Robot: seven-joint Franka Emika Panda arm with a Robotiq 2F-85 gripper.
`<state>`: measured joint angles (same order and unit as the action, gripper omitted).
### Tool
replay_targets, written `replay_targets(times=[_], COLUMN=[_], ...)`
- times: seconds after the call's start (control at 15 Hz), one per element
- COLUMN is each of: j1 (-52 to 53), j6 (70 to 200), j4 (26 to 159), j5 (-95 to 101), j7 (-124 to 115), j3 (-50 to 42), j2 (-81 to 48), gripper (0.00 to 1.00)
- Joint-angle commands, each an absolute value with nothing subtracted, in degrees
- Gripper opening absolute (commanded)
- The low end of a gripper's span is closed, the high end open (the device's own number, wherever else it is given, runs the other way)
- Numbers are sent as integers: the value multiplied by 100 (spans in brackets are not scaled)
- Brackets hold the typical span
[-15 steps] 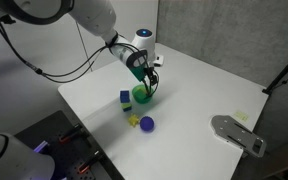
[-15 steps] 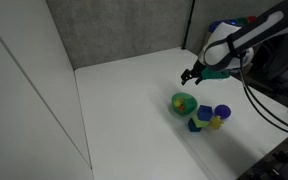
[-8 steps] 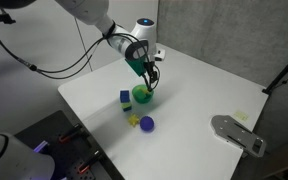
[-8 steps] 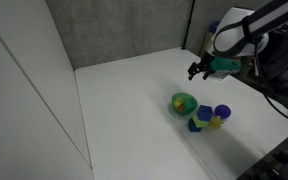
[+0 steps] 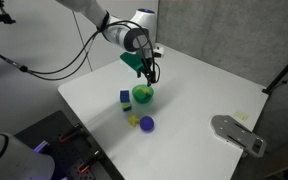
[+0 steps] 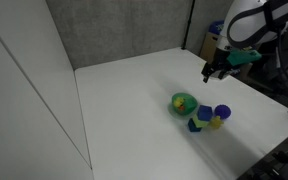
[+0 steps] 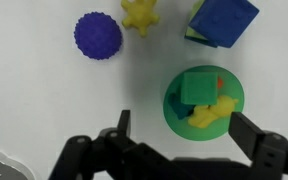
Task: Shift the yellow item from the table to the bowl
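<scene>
Lumpy two-lobed yellow item (image 7: 214, 113) already sits inside small round green bowl (image 7: 169, 100) — straight below gripper (image 7: 184, 135). Gripper spread wide, holding nothing.

Arm (image 5: 89, 12) comes in from upper left of exterior view, past bench (image 5: 219, 95) left edge, white links angled down. Wrist (image 5: 134, 38) bent, so gripper (image 5: 150, 76) points downward with slight tilt. I read gripper as hanging clear above bench surface, touching nothing. From exterior view on opposite side, gripper (image 6: 213, 74) sits high over right part of bench, arm entering at top right. In wrist view, gripper (image 7: 184, 130) has jaws spread wide, dark fingers (image 7: 123, 128) well apart, nothing held between pads.
</scene>
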<state>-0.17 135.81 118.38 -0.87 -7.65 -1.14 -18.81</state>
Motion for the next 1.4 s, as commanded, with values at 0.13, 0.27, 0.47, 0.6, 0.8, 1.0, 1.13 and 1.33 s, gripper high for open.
replay_targets(times=[0.13, 0.27, 0.47, 0.6, 0.8, 1.0, 1.13, 1.33], j1=[-77, -89, -110, -129, -161, -190, -198, -214], j6=[13202, 13128, 12984, 12791, 12466, 12097, 11888, 11662], j4=[12468, 12661, 12959, 13119, 13314, 13475, 13566, 13659], j5=[29, 42, 81, 103, 87, 112, 162, 260], j7=[-65, 118, 279, 353, 506, 448, 339, 174], j3=[-95, -106, -132, -149, -173, -203, -207, -184], j2=[-1035, -776, -352, -62, 368, 816, 1093, 1458], gripper=[100, 100, 100, 100, 100, 100, 100, 100])
